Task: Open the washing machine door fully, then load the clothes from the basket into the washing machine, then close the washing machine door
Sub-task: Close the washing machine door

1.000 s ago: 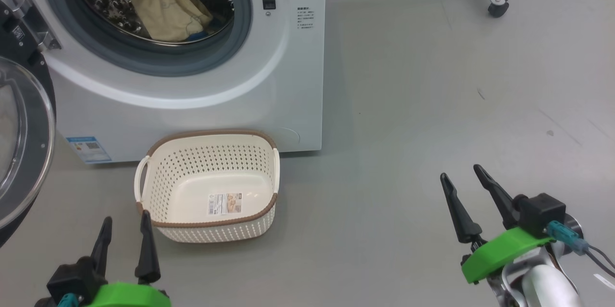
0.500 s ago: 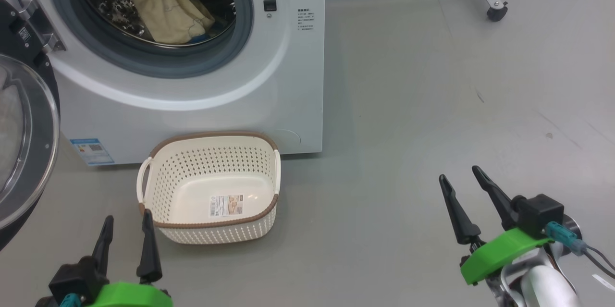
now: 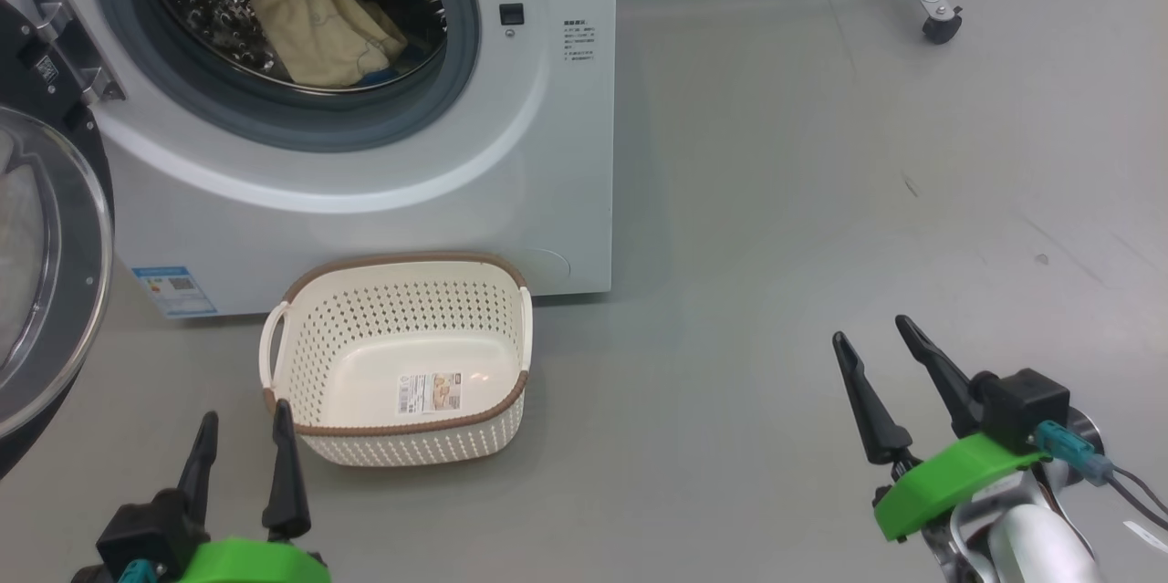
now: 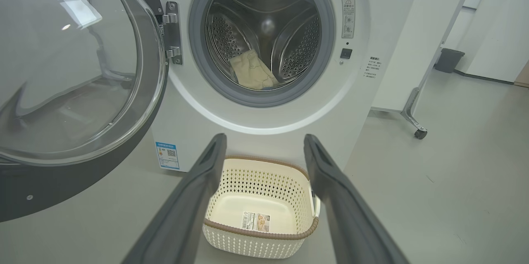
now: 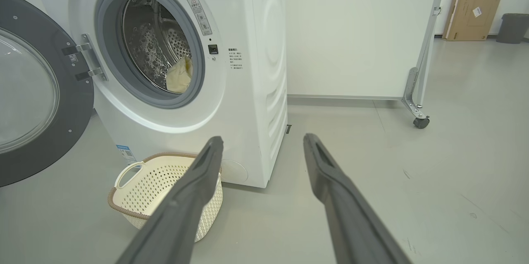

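Note:
The white washing machine (image 3: 547,154) stands with its round black door (image 3: 46,273) swung wide to the left. Cream-yellow clothes (image 3: 319,26) lie inside the steel drum (image 4: 264,36). In front of the machine on the floor sits the cream basket (image 3: 493,437), with just a label on its bottom. My left gripper (image 3: 245,421) is open at the lower left, just short of the basket's near left corner. Open too, my right gripper (image 3: 871,335) hovers over bare floor at the lower right. In the left wrist view, the basket (image 4: 260,173) shows between my fingers (image 4: 198,189).
A white partition on castor wheels (image 3: 940,17) stands behind and to the right of the machine. A cardboard box (image 5: 473,5) and a grey bin (image 5: 512,27) sit far back at the wall. Grey floor (image 3: 821,200) spreads to the right.
The head view has shifted slightly, so the machine and basket sit a little lower and to the right. Both grippers stay open and nearly still.

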Robot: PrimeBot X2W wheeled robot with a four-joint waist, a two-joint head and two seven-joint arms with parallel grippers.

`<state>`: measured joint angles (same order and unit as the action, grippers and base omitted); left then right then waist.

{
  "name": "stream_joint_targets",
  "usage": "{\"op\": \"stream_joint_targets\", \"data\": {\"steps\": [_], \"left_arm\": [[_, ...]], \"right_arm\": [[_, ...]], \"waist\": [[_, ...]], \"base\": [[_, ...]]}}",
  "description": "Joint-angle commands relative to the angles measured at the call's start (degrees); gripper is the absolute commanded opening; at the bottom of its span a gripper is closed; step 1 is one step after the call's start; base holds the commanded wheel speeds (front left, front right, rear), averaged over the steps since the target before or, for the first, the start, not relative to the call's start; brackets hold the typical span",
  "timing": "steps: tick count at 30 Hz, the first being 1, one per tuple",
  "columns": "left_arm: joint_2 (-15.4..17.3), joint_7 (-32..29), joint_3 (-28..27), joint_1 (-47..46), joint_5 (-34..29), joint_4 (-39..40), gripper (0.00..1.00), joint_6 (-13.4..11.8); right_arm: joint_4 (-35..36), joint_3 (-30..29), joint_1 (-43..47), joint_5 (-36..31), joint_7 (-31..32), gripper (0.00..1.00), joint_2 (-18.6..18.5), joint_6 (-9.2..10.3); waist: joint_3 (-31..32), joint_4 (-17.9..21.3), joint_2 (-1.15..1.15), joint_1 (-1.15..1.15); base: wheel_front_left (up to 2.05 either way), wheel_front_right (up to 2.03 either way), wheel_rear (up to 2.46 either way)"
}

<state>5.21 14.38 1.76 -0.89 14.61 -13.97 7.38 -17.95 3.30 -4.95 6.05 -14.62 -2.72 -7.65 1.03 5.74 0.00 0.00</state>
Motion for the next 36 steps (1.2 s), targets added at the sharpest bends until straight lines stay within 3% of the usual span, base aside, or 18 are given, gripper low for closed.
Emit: {"op": "stream_joint_targets", "data": {"steps": [1,21,30,36], "left_arm": [[0.5,0.6,-2.4,-1.6,-0.5,1.8,1.0,0.1],[0.7,0.6,-1.6,-1.8,0.3,1.7,1.0,0.1],[1.0,0.6,-0.7,-2.0,0.1,1.1,1.0,0.1],[1.4,0.6,-0.4,-2.1,-0.2,0.8,1.0,0.1]], "right_arm": [[1.5,1.3,-1.7,0.0,-0.4,1.0,-0.2,0.16],[1.5,1.5,-1.2,-0.1,-0.4,1.0,-0.2,0.16],[1.4,2.9,-0.6,0.7,-0.4,1.0,-0.2,0.16],[1.8,3.3,0.1,1.3,-0.4,1.0,-0.2,0.16]], "waist": [[0.0,0.0,0.0,0.0],[-0.2,-2.0,0.0,0.0],[-0.2,-7.2,0.0,0.0],[0.1,-14.1,0.0,0.0]], "base": [[0.0,0.0,0.0],[0.0,0.0,0.0],[0.0,0.0,0.0],[0.0,0.0,0.0]]}}
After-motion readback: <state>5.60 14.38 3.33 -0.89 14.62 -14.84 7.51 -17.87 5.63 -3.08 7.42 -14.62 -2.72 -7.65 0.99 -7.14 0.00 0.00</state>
